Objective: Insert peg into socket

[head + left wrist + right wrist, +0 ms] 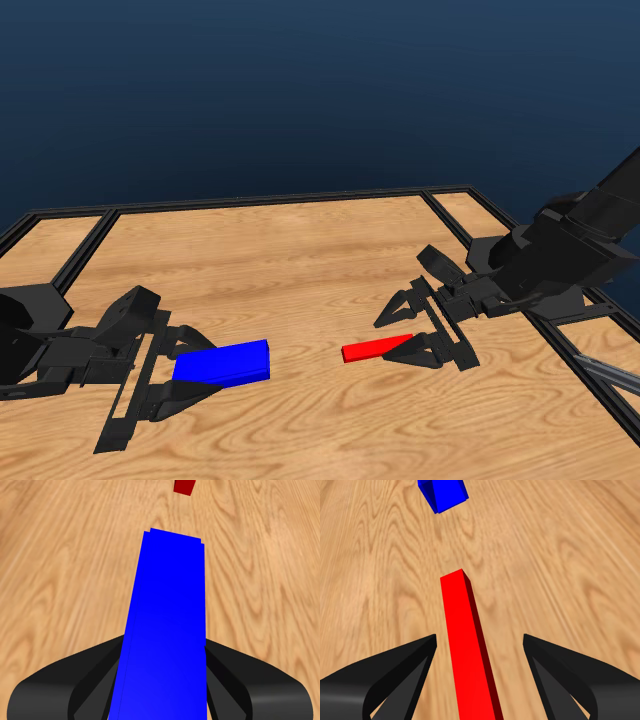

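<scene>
L gripper (185,370): jaws hug both sides of the socket (222,362), no gap visible in L wrist view, so closed on it or v. close to that; block looks to sit on/just above the table, can't tell if lifted. R gripper (425,335): jaws spread wide, peg (377,348) lies between them w/ clear gaps each side in R wrist view, not gripped. Peg flat on the wood, free end pointing toward the socket; socket's free end points back at the peg. The two are well apart, roughly in line across the table's middle.

Risks (judgement):
- R jaws closing off-centre: peg sits nearer one jaw, so first contact may push or twist it before the other jaw lands → skewed grasp, bad alignment later.
- Peg thin, grasp near its rear end → long free end could droop or pivot on lift.
- Socket held near one end too; any tilt in either part means peg tip hits the sleeve wall instead of the opening, could jam or knock the socket loose.
- Socket's opening not visible from here, so can't confirm the hollow end faces the peg.

Surface: wooden table (300,250), light grain, flat, black frame rails (270,200) round the edges. Nothing else seen on it. Room: plain dark blue backdrop (300,90), no walls or other objects.
</scene>
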